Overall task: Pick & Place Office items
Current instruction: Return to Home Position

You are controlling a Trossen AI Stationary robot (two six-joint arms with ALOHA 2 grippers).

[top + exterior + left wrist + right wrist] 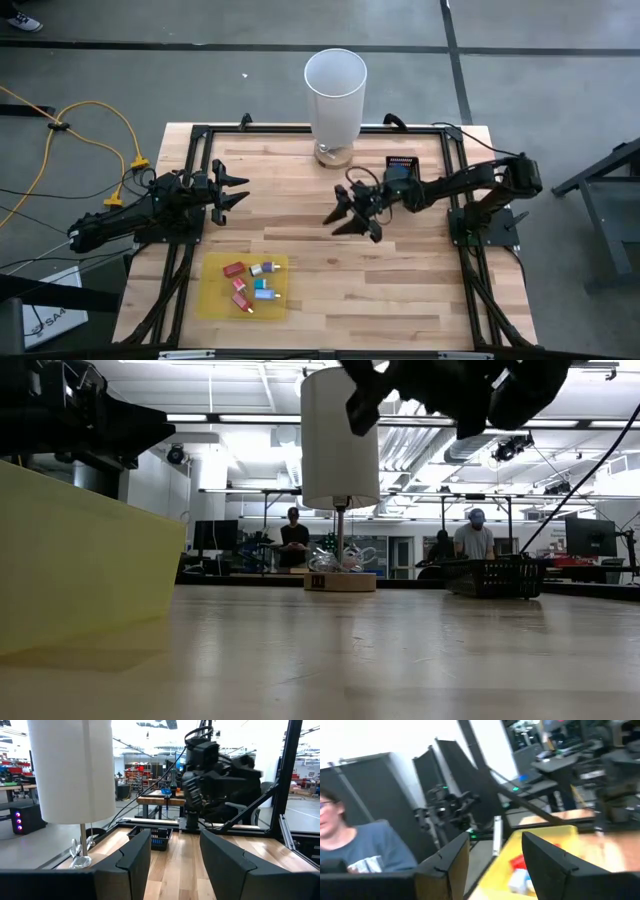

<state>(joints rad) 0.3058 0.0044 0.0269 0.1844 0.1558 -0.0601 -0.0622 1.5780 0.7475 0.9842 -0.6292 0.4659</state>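
High view: where are the items (262, 290) lying?

They are sitting together in the yellow bin (213, 302). The left gripper (240, 193) is hovering spread over the table (400, 285), left side. The right gripper (352, 225) is hanging spread mid-table, holding nothing.

Low view?

Only the bin (80, 550) is showing, and its wall is hiding them.

Wrist views?

Each is showing parted fingers (132, 857). The right one is also catching the items (519, 870).

Handling?

I am judging them light, rigid and a bit slick, so pinching across flat sides is looking best. No writing is reading legibly.
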